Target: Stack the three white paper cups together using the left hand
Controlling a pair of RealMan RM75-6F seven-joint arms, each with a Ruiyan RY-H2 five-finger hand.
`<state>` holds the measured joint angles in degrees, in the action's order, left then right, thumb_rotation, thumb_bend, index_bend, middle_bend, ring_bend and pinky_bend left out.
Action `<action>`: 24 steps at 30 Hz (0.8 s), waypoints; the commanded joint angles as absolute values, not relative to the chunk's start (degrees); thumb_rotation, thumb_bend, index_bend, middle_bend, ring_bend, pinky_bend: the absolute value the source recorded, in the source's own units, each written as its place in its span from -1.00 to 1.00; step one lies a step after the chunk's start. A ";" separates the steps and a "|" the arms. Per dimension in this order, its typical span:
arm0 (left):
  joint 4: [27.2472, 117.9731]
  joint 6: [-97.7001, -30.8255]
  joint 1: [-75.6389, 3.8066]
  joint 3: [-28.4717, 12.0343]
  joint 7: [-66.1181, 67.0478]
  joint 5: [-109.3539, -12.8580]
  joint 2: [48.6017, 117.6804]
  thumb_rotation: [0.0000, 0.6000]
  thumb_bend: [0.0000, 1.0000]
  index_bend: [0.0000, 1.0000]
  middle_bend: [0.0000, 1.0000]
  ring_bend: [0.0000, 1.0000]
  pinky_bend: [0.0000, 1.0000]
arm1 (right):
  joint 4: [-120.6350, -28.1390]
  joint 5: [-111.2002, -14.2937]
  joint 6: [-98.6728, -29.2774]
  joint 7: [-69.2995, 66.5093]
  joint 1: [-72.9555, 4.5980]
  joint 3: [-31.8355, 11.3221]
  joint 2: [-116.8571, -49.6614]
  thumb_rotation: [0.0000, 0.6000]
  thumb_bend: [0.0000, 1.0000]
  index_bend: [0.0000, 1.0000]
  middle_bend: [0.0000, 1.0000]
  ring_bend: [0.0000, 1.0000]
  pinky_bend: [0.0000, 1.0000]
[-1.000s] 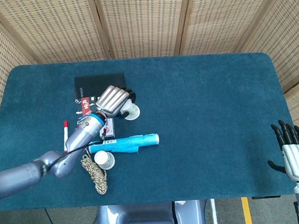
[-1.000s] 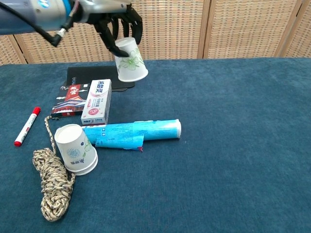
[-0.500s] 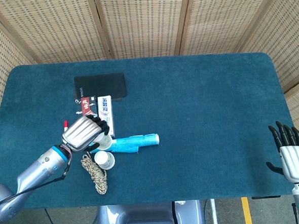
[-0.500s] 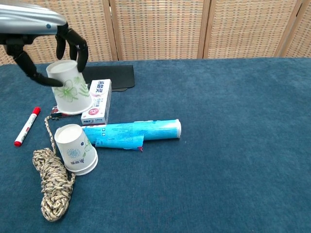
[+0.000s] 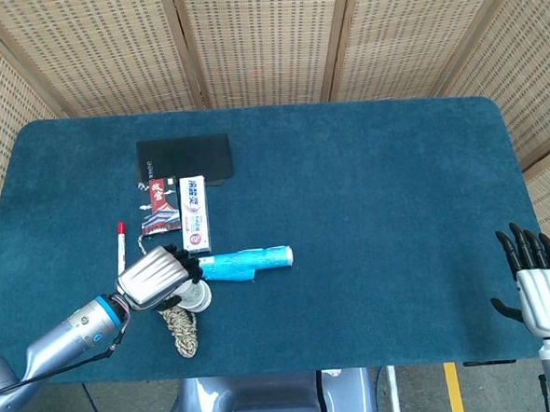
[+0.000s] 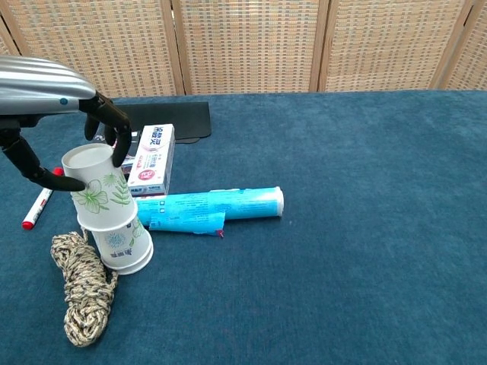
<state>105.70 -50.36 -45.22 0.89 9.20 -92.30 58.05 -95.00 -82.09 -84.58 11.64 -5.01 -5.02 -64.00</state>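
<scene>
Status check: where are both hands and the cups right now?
Left hand grips green-leaf cup, lowered over inverted cup stack. Right hand open, idle at table edge. Rope and blue tube crowd the stack.

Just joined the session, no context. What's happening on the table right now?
The left hand holds a white paper cup with a green leaf print, upside down, and has it sitting over the inverted cup stack standing next to the coiled rope. It looks partly seated, not fully down. The blue tube, toothpaste box and red marker lie nearby, untouched. The right hand is idle at the table's far right edge, fingers apart.
</scene>
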 commanded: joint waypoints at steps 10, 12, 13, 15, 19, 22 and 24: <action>105.15 -48.59 -45.03 1.50 10.55 -92.29 58.02 1.00 -0.50 -0.08 -0.33 -0.52 -0.37 | -95.00 -82.23 -84.60 11.65 -4.95 -4.98 -63.95 1.00 -1.00 -1.00 -1.00 -1.00 -1.00; 105.21 -47.55 -45.23 1.86 10.32 -92.20 57.56 1.00 -0.80 -0.32 -0.54 -0.74 -0.49 | -95.01 -82.27 -84.62 11.76 -4.93 -4.96 -63.98 1.00 -1.00 -1.00 -1.00 -1.00 -1.00; 105.23 -47.36 -45.27 1.90 10.30 -92.16 57.45 1.00 -0.89 -0.45 -0.64 -0.83 -0.54 | -95.01 -82.27 -84.62 11.77 -4.93 -4.96 -63.99 1.00 -1.00 -1.00 -1.00 -1.00 -1.00; 105.16 -46.93 -45.26 1.99 10.49 -91.85 57.15 1.00 -0.99 -0.78 -0.87 -0.97 -0.72 | -95.00 -82.27 -84.57 11.77 -4.94 -4.94 -64.00 1.00 -1.00 -1.00 -1.00 -1.00 -1.00; 104.87 -47.75 -44.74 1.68 10.32 -91.38 56.99 1.00 -1.00 -1.00 -1.00 -1.00 -0.98 | -95.00 -82.39 -84.52 11.90 -4.97 -4.88 -64.05 1.00 -1.00 -1.00 -1.00 -1.00 -1.00; 104.49 -49.59 -43.86 1.33 9.67 -91.39 56.71 1.00 -1.00 -1.00 -1.00 -1.00 -1.00 | -95.04 -82.59 -84.50 11.98 -4.97 -4.77 -64.09 1.00 -1.00 -1.00 -1.00 -1.00 -1.00; 104.06 -51.79 -42.74 0.99 9.22 -91.26 56.36 1.00 -1.00 -1.00 -1.00 -1.00 -1.00 | -95.07 -82.68 -84.48 12.04 -4.97 -4.72 -64.10 1.00 -1.00 -1.00 -1.00 -1.00 -1.00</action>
<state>104.49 -50.12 -43.73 1.35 9.74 -91.36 56.70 -95.07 -82.69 -84.49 12.04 -4.97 -4.72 -64.10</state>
